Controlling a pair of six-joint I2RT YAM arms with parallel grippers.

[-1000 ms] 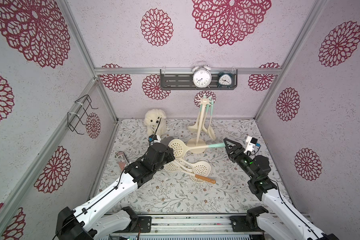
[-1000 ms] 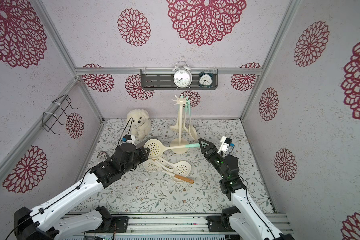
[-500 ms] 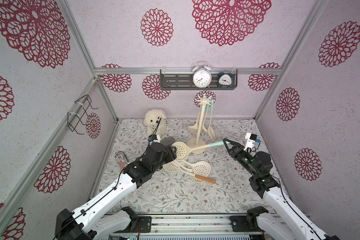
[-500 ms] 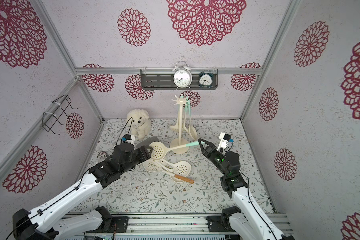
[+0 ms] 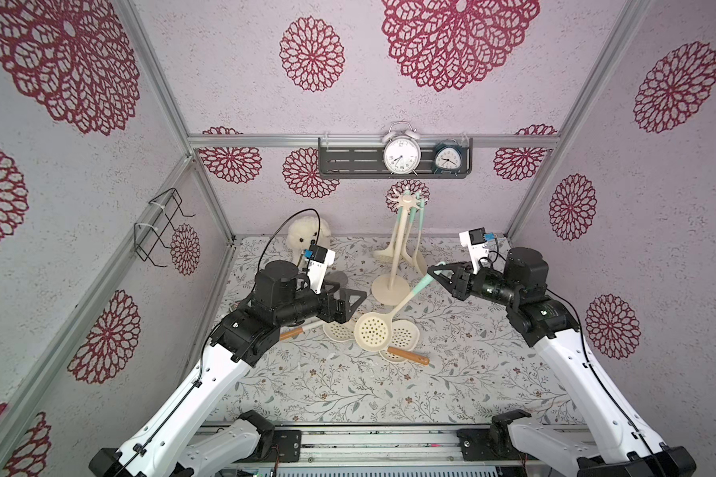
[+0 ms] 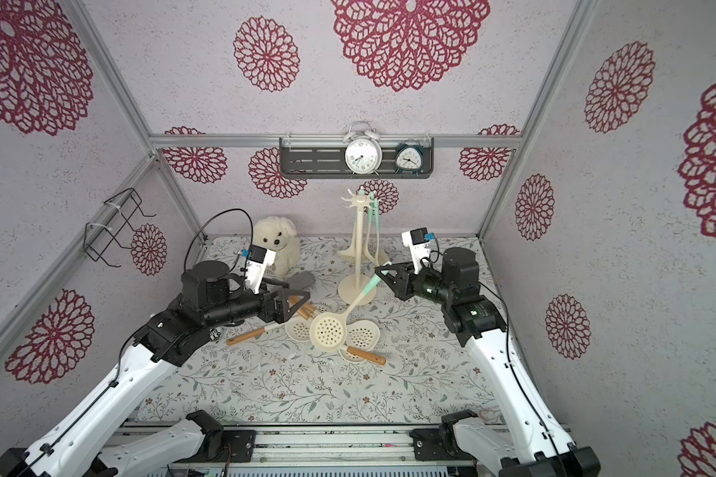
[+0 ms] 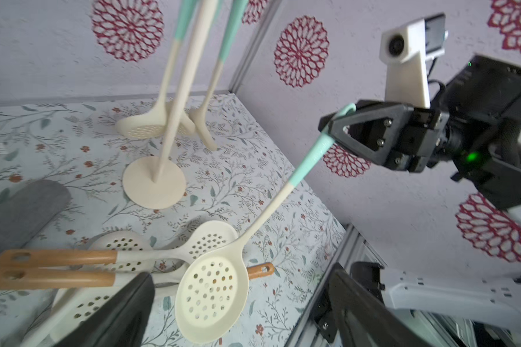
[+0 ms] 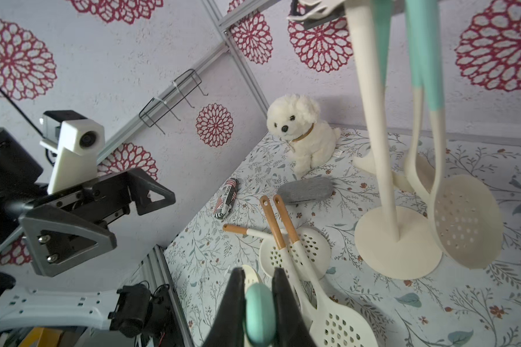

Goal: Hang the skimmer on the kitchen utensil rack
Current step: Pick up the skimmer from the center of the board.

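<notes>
The skimmer (image 5: 372,330) (image 6: 328,330) is cream with a round holed bowl (image 7: 211,285) and a teal handle end (image 8: 258,312). My right gripper (image 5: 435,272) (image 6: 380,273) (image 7: 328,126) (image 8: 257,276) is shut on that teal end. The skimmer slopes down from it, bowl low over the pile on the table. My left gripper (image 5: 354,305) (image 6: 296,305) (image 7: 241,273) stands open just left of the bowl, holding nothing. The kitchen utensil rack (image 5: 397,247) (image 6: 358,243) (image 7: 154,183) (image 8: 397,240), a cream pole on a round base, stands behind the skimmer.
Cream utensils with teal handles (image 5: 418,231) hang on the rack. Four wooden-handled skimmers (image 5: 402,336) lie under the held bowl. A plush dog (image 5: 306,235), a grey pad (image 8: 304,190) and a small packet (image 8: 227,199) sit at back left. A wire rack (image 5: 158,227) and a clock shelf (image 5: 348,161) hang on the walls.
My left gripper opened, let go of the skimmer's bowl and rose. My right gripper shut on the teal handle end. The bowl swung down over the pile.
</notes>
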